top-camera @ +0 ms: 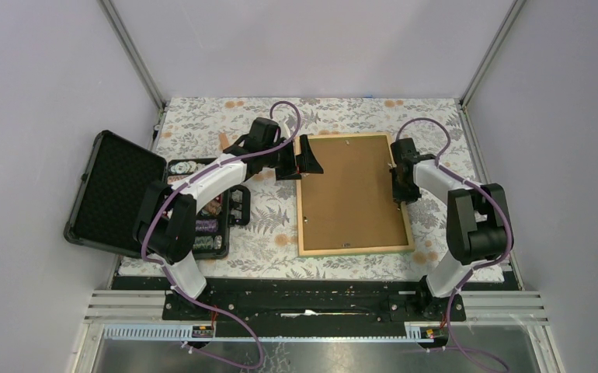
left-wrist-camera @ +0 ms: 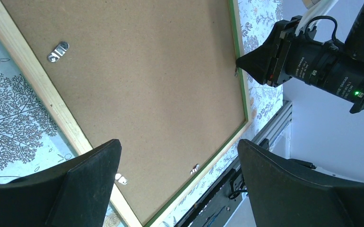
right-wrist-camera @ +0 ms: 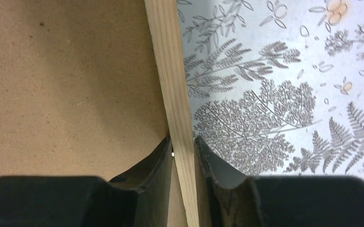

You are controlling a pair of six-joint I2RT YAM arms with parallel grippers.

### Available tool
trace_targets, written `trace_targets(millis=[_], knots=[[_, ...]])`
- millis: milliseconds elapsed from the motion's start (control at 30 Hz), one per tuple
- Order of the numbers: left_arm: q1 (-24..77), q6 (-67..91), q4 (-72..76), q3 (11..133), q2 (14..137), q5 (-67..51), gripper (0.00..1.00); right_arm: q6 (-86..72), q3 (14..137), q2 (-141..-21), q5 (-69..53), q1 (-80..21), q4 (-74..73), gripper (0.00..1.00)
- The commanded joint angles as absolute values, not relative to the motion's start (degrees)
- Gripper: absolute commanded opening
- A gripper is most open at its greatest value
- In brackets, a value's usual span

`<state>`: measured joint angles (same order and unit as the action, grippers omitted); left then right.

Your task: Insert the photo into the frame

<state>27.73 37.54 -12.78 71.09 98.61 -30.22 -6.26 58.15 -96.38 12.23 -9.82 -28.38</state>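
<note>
The frame (top-camera: pixel 300 210) lies flat on the flowered table (top-camera: pixel 265 233), right of centre in the overhead view. Its pale wood back faces up and its green front faces down, with only thin green lines showing along its outer and inner edges. Its long axis runs from about 12 o'clock to 6 o'clock, the near end drifting slightly toward 5. A brown backing board (top-camera: pixel 350 194) fills the opening, with small metal tabs (left-wrist-camera: pixel 58 51) on it. The photo is not visible in any view, so whether it sits under the board cannot be told. The right gripper (right-wrist-camera: pixel 184 151) is clenched across the wooden rail on the frame's 3 o'clock side, one finger on the board side and one outside. The left gripper (top-camera: pixel 305 159) is spread wide and holds nothing, at the corner near 11 o'clock. The frame looks light and stiff, but its rails are narrow, so a pinch across one rail, like the right gripper's, seems the soundest hold. Lifted from a single point, it would likely swing or twist. The board looks thin and likely to bend if pried at one edge. The open case (top-camera: pixel 117 194) sits well apart at 9 o'clock.
</note>
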Motion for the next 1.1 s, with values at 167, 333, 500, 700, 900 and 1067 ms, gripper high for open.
trace_targets(millis=[167,333,500,700,900,1067], knots=[[27.34,37.19,-10.07,70.95,97.12,-30.59,0.99,-16.32,61.96,-86.42,16.10,-9.67,-35.02,0.39],[27.33,37.08,-10.19,70.84,96.65,-30.18,0.99,-17.93,61.22,-83.69,13.66,-9.61,-35.67,0.48],[26.86,38.85,-9.90,68.93,95.22,-26.83,0.99,-18.59,59.33,-82.99,8.03,-9.58,-33.15,0.72],[24.92,46.44,-4.30,60.38,91.63,-21.02,0.99,-23.22,55.69,-83.73,5.62,-6.88,-27.15,0.85],[24.85,53.83,3.38,53.24,92.53,-20.88,0.99,-23.67,56.22,-88.93,6.18,-5.25,-24.54,0.87],[24.88,53.53,3.40,54.37,97.94,-23.70,0.99,-22.88,57.66,-94.20,5.14,-4.96,-23.12,0.86]])
